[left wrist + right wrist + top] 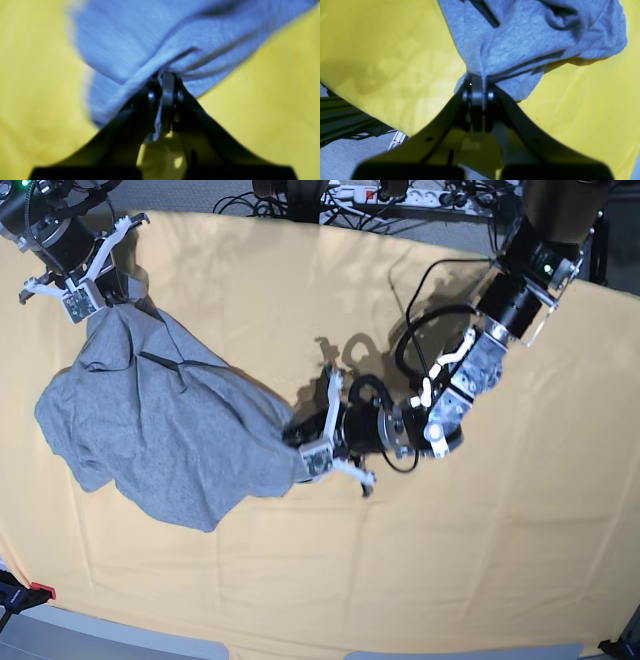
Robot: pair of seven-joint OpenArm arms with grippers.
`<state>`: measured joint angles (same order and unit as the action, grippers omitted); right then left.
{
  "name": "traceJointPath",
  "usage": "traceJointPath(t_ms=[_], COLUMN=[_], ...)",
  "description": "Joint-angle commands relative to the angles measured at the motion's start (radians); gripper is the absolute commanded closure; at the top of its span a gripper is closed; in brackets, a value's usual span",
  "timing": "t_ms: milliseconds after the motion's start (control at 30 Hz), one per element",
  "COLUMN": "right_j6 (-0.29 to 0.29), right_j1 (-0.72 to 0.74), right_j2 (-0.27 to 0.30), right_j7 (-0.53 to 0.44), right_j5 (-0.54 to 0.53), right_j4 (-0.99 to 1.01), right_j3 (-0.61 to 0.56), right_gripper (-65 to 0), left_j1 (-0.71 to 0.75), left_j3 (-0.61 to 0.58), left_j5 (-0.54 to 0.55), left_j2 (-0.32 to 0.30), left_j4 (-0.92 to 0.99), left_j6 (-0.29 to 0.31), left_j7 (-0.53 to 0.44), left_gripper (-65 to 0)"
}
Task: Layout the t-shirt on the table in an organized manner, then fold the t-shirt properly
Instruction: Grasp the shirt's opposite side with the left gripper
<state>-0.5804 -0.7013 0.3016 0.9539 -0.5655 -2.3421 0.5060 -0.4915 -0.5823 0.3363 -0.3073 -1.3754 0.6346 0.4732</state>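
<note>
I've got both jaws clamped on the crumpled grey t-shirt (160, 430), left gripper (303, 448) at its right edge, right gripper (100, 275) far-left, shirt bunched left on the surface (480, 560), spreading and folding still undone.

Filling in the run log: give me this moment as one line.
left gripper: shut on t-shirt edge | right gripper: shut on t-shirt | t-shirt: bunched, stretched between grippers | table: yellow cloth

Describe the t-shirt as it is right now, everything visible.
The t-shirt is heather-grey knit, bunched and wrinkled, not spread flat. It lies mostly on the yellow-orange table. The right gripper is shut on one edge at the far corner, the left gripper shut on the opposite edge, stretching it between them. A dark strip shows in a fold.
</note>
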Motion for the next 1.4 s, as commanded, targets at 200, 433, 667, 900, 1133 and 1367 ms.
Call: traceJointPath(t_ms=[200,433,667,900,1133,1367], right_j6=[0.000,0.000,-0.025,-0.100,0.140,0.170], right_j1=[-0.005,-0.005,-0.005,-0.005,-0.005,-0.005], right_j2=[0.009,0.008,-0.004,-0.008,-0.008,-0.008], right_j7=[-0.019,-0.019,-0.019,-0.018,-0.060,-0.098], right_j5=[-0.011,-0.010,-0.011,0.000,0.239,0.278], right_j4=[-0.014,-0.014,-0.014,-0.014,-0.014,-0.014], right_j3=[0.006,0.006,0.006,0.006,0.006,0.006], right_gripper=[0.0,0.0,0.0,0.0,0.0,0.0], left_j1=[-0.175,-0.227,-0.236,-0.287,-0.333,-0.334], left_j3=[0.011,0.011,0.010,0.010,0.010,0.010], left_j5=[0.043,-0.019,-0.077,-0.077,-0.017,0.012], left_j2=[0.007,0.023,0.027,0.029,0.022,0.040], left_j4=[-0.021,0.010,0.063,0.106,0.106,0.112], left_j6=[-0.006,-0.248,-0.328,-0.183,-0.035,-0.068], left_j7=[-0.029,-0.040,-0.119,-0.127,-0.077,-0.110], left_gripper=[0.0,0.0,0.0,0.0,0.0,0.0])
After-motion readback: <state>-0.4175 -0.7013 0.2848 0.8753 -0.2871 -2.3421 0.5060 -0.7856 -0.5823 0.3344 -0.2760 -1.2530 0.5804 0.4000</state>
